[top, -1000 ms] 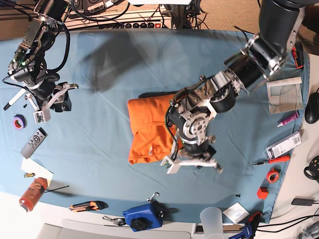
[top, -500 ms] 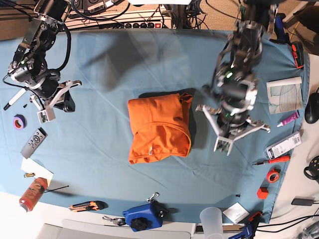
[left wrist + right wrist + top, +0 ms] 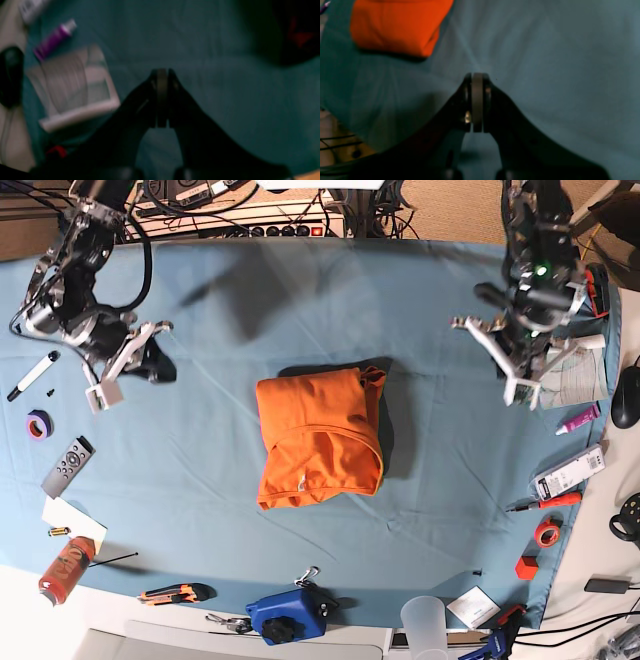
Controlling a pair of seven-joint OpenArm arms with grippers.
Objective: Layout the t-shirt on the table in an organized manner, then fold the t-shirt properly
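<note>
The shirt (image 3: pixel 318 438) lies folded in the middle of the table (image 3: pixel 220 300), so the job looks done, and both the left gripper (image 3: pixel 520 380) and right gripper (image 3: pixel 125 365) are closed and empty.

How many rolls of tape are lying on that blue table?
2. A purple tape roll sits near the left edge, just above the remote control. An orange-red tape roll lies by the right edge, below the red-handled screwdriver. Clutter could hide others.
</note>
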